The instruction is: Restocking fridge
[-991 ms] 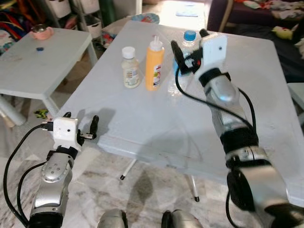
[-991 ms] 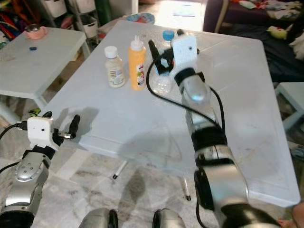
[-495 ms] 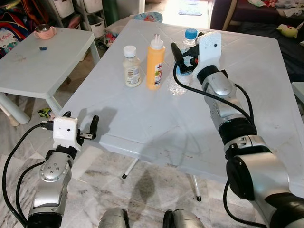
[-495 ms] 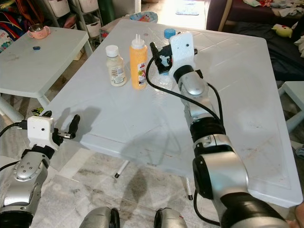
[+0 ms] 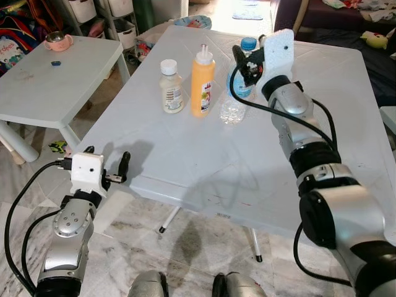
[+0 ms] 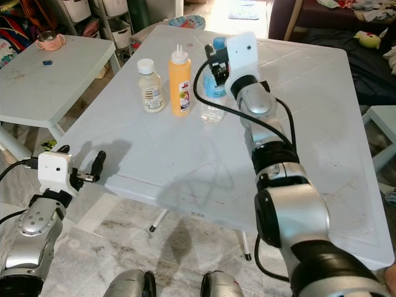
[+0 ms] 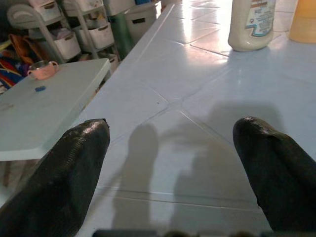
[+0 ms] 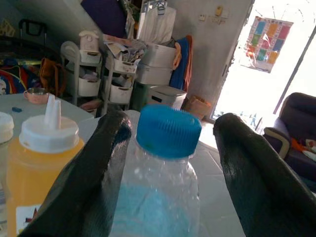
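Upright water bottle [image 8: 158, 197], cap up, between right gripper's [image 8: 170, 163] parted jaws

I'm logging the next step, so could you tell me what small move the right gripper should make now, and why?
Probably close the right gripper on the water bottle: its open fingers already straddle the bottle just below the blue cap, which stands upright between them.

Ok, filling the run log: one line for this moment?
right end effector: open, straddling water bottle | left end effector: open, idle | table
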Robot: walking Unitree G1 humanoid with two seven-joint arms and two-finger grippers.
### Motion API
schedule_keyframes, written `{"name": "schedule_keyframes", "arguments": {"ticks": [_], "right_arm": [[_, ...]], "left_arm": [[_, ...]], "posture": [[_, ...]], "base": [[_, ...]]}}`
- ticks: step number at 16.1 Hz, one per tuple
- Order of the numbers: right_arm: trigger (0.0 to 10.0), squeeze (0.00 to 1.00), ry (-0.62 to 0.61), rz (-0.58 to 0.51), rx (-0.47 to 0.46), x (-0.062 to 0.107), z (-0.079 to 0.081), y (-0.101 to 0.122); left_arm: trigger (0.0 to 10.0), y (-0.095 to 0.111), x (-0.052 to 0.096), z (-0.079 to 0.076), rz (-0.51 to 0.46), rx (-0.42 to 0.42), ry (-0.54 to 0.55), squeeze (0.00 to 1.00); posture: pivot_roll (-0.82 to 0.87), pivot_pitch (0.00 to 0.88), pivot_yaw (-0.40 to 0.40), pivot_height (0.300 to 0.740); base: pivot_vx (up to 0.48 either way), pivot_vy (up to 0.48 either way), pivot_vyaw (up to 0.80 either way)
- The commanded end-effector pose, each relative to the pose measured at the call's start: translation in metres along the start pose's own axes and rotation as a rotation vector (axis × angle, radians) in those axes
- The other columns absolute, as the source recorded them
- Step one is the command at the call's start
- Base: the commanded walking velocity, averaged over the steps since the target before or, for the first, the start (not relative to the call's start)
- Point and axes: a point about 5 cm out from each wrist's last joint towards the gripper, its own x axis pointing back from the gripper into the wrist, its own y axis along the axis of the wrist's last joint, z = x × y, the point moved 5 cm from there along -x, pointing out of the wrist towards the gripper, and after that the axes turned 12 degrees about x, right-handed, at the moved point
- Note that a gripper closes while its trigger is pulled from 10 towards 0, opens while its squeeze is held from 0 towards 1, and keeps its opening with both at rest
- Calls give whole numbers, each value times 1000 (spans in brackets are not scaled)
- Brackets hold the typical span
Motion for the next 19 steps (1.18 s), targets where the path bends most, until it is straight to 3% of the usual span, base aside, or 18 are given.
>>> {"name": "schedule_keyframes", "arguments": {"ticks": [1, 5, 8, 10, 13, 19], "right_arm": [[2941, 0, -14, -4, -4, -3, -7, 5], [2706, 0, -11, 19, 8, -5, -14, 3], [1961, 0, -27, 55, -63, -6, -21, -2], [2078, 0, -23, 45, -74, -5, -20, -1], [1216, 0, 6, -16, -101, -2, -7, 6], [667, 0, 52, -90, -153, 18, 17, 20]], "left_arm": [[10000, 0, 2, 0, 8, -10, -5, 0], [10000, -1, 2, 0, 16, -15, -12, 0], [10000, -2, 1, -2, 23, -20, -22, 0], [10000, -2, 1, -3, 25, -20, -25, 0], [10000, -3, -3, -6, 25, -18, -34, 0], [10000, -5, -11, -14, 15, 1, -38, 0]], "posture": [[91, 81, 25, 740], [92, 82, 30, 740], [93, 80, 32, 740], [92, 80, 33, 740], [74, 69, 30, 740], [35, 38, 14, 740]], "base": [[0, 0, 0], [0, 0, 0], [0, 0, 0], [0, 0, 0], [0, 0, 0], [0, 0, 0]]}}
